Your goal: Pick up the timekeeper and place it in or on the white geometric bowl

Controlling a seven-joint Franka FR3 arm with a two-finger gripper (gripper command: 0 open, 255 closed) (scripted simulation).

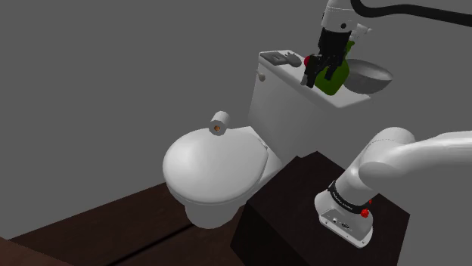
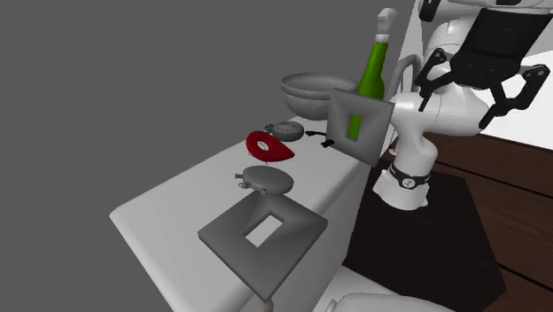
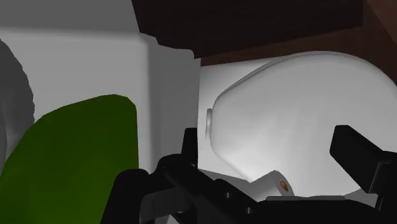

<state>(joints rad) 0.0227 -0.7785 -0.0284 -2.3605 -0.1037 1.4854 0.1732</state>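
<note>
Second exterior view: caught the hand [image 2: 474,89] spread and empty, raised beside the green bottle [image 2: 372,75]. Found the watch [image 2: 285,130] on the toilet tank lid [image 2: 177,208], below the hand, past the bottle, outside the grey bowl [image 2: 301,81]. Judged grasp, lift and placement all left.

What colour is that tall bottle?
Green; the tall green bottle shows best in the second exterior view.

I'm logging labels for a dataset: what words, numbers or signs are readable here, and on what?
No text can be read in any view.
Black band on the arm: small white marks, too small to read.
Round watch on the tank top: nothing legible on its face.
Green bottle: no label shows.
</note>
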